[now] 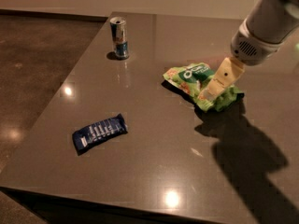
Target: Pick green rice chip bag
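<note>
The green rice chip bag lies crinkled on the dark table, right of centre, with a white logo and tan chip pictures. My gripper comes in from the upper right on a white arm. Its cream tip is over the right half of the bag and hides part of it. I cannot tell whether it touches the bag.
A blue and silver drink can stands upright at the back left of the table. A small dark blue wrapper with white stripes lies at the front left. The table's left edge drops to a brown floor.
</note>
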{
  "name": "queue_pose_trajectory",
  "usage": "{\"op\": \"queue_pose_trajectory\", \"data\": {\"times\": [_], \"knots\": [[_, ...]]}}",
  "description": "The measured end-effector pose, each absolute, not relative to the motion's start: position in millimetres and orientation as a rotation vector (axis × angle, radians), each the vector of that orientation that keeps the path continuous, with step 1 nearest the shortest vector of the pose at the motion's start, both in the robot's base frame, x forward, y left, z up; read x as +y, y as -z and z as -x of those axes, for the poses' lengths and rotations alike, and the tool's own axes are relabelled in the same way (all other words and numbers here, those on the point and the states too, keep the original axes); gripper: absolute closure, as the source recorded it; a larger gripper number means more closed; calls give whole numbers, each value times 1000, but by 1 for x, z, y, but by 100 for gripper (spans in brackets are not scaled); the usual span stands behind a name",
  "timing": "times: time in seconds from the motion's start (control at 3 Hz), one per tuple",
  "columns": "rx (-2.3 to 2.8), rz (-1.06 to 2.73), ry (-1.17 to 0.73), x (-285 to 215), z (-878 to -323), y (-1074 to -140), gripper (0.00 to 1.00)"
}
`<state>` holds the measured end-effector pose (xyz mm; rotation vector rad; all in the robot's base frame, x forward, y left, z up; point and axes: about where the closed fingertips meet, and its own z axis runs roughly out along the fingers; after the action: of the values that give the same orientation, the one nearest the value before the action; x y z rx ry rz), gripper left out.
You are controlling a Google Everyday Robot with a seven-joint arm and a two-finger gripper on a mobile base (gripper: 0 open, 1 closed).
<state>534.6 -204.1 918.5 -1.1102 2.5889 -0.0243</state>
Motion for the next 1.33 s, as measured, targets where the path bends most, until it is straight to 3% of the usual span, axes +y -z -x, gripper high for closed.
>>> {"op": "queue_pose_trajectory", "data": {"times": [0.67,1.0,1.33], "knots": [[2678,970,52,-193,-548,-892,0],[2706,944,60,-189,-553,-884,13],[2722,932,57,-186,-556,-881,36]]}}
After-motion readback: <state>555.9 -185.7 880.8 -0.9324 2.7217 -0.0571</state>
